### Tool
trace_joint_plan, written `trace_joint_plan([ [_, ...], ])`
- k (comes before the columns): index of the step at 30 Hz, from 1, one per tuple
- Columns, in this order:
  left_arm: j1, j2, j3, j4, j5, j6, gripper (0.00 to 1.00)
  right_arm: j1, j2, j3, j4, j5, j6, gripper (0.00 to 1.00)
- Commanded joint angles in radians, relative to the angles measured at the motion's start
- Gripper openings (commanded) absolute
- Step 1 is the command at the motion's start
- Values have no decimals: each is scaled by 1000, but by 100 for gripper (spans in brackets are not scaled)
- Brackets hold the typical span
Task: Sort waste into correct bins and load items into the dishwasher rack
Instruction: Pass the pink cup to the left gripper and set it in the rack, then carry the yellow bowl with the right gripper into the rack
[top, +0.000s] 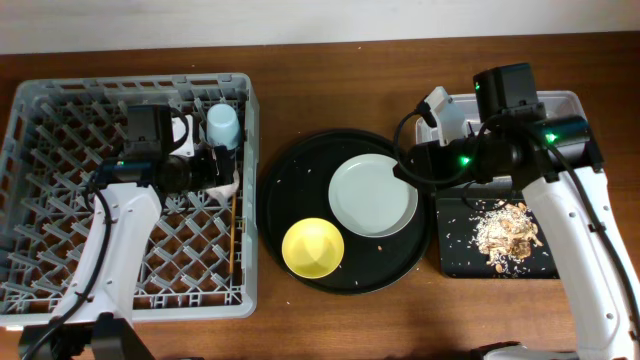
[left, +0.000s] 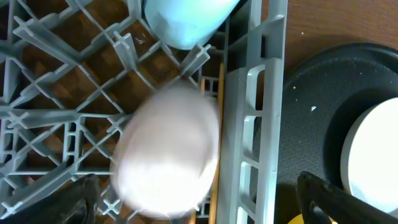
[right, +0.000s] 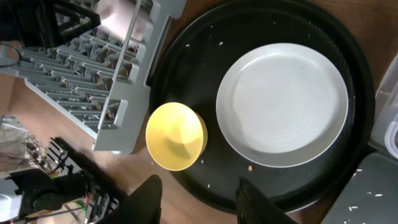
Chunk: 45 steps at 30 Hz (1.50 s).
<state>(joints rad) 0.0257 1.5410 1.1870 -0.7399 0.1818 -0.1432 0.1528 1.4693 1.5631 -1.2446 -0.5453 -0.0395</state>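
Note:
The grey dishwasher rack (top: 60, 200) is on the left. A blue cup (top: 222, 125) stands upside down in its far right corner and also shows in the left wrist view (left: 183, 18). My left gripper (top: 215, 172) is open over the rack's right side (left: 202, 202). A blurred pink cup (left: 168, 152) lies between its wide-apart fingers, and I cannot tell if it touches them. Wooden chopsticks (left: 219, 118) lie along the rack wall. The pale plate (top: 372, 195) and yellow bowl (top: 312, 248) sit on the round black tray (top: 290, 170). My right gripper (right: 202, 199) is open and empty above the tray's right edge.
A shallow black rectangular tray (top: 455, 250) at the right holds beige food scraps (top: 505, 232). The clear tub (top: 565, 100) behind it is mostly hidden by my right arm. The tissue and the gold spoon are out of view. A few crumbs lie on the round tray.

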Motion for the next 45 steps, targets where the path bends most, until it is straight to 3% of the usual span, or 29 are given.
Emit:
trace_joint_plan([
  [1,2,-26,62,-22,-3,0,99,-2,-5,-8,1,7,-10,51],
  [2,2,-63,122,-63,-3,-2,99,-2,-5,-8,-13,-8,-9,79],
  [3,2,-110,184,-116,-3,-3,100,-2,-5,-8,-29,-55,-9,96],
  [5,11,-206,269,-187,-3,-75,99,30,-5,-10,-39,-95,-10,88],
  [8,52,-398,298,-258,-22,-118,99,270,-2,-19,5,-24,-8,68],
  [10,54,-466,298,-328,-146,-119,99,404,10,-44,45,77,26,65],
  [12,54,-522,298,-415,-261,-185,99,567,38,-125,167,234,150,65],
  [15,54,-542,298,-533,-258,-185,99,726,138,-228,355,330,214,63],
  [17,54,-542,298,-571,-258,-185,99,814,257,-260,435,440,214,56],
  [20,54,-542,298,-583,-262,-177,99,862,404,-260,495,483,214,37],
  [24,54,-542,298,-587,-284,-178,99,861,418,-280,493,506,214,36],
  [25,54,-542,298,-592,-285,-178,99,861,418,-298,490,532,213,30],
  [26,54,-542,298,-597,-285,-178,99,861,418,-297,478,558,213,17],
  [28,54,-542,298,-597,-285,-178,99,859,417,-295,477,558,213,6],
  [33,54,-542,298,-609,-284,-178,99,846,328,-55,346,554,168,4],
  [34,54,-542,298,-609,-284,-178,99,825,302,26,293,530,169,4],
  [36,54,-542,298,-609,-284,-178,99,740,260,149,289,262,168,4],
  [38,54,-542,298,-609,-284,-178,99,626,257,154,407,-117,172,4],
  [40,54,-542,298,-609,-284,-178,99,573,294,129,630,-439,232,4],
  [45,54,-542,298,-609,-284,-178,99,661,456,129,922,-468,451,4],
])
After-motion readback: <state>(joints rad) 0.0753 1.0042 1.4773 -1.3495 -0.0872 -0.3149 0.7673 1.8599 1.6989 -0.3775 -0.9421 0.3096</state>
